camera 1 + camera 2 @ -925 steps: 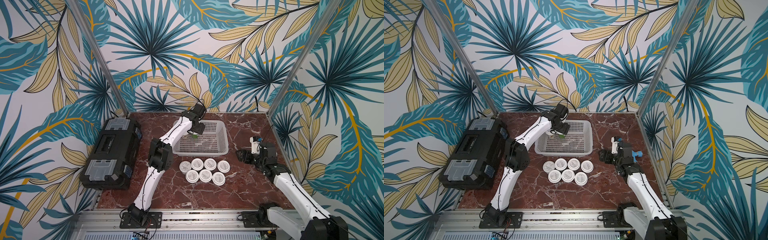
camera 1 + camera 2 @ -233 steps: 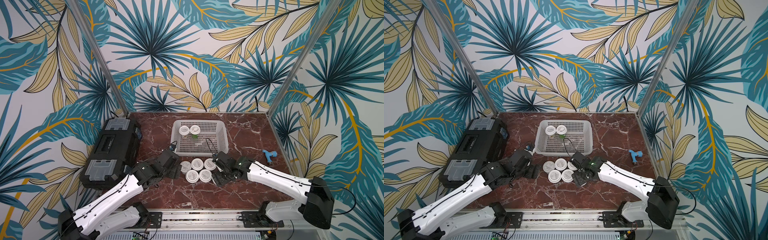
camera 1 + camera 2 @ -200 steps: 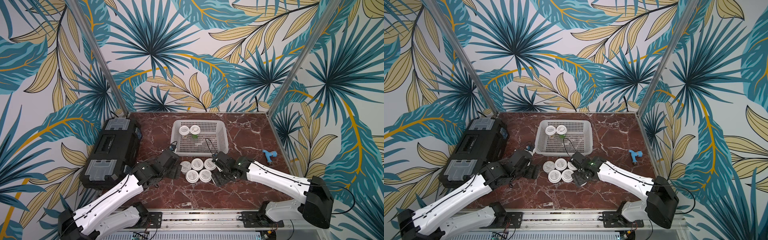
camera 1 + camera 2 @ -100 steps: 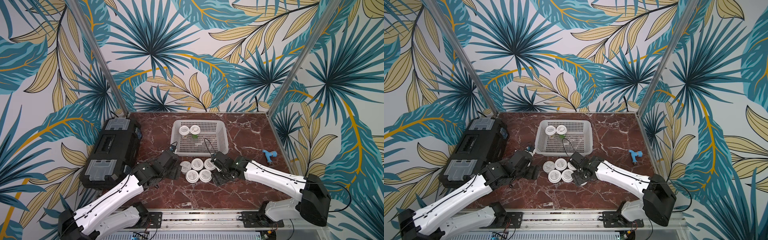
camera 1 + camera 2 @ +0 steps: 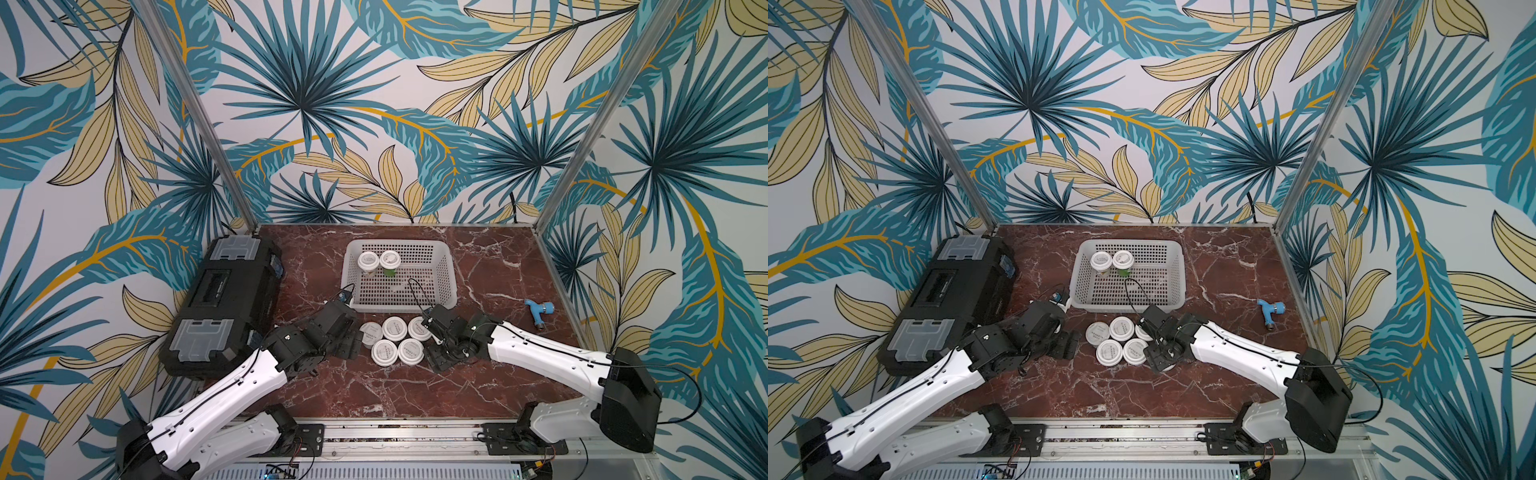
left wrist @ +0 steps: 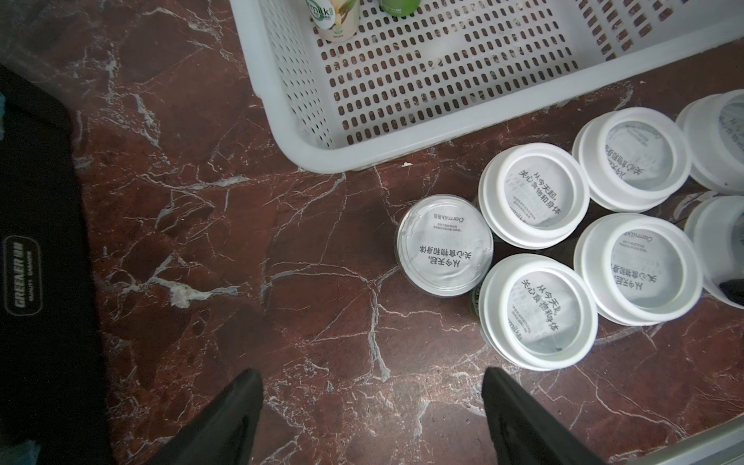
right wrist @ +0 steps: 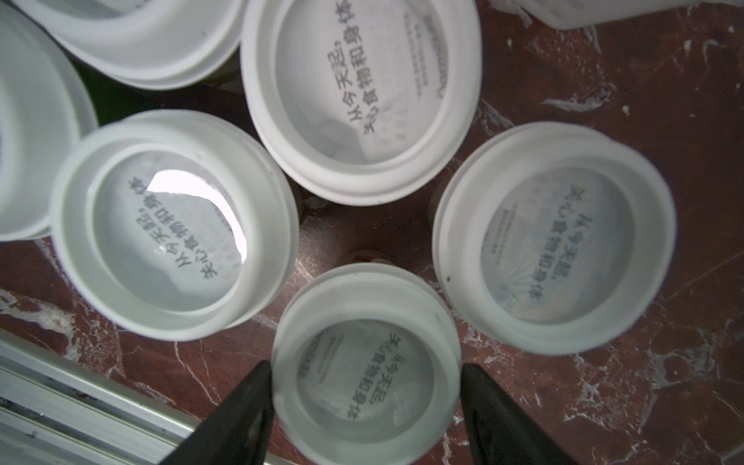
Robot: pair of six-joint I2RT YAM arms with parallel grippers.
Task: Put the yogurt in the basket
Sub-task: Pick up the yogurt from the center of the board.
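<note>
In the right wrist view the yogurt cup (image 7: 367,346) within the right claw (image 7: 364,368) is blurred. Its lid hides whether the fingers (image 7: 241,414) press its body, so we cannot tell. In both top views that claw covers the cup. The left wrist view's edge cuts off the black case (image 6: 40,261) and the basket (image 6: 362,159).

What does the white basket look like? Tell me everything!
The basket is a pale white plastic rectangle with slotted holes in its walls and floor and a smooth rolled rim. It sits upright on the red marble table, toward the back. Two yogurt cups stand together in one far corner; the rest is empty.
</note>
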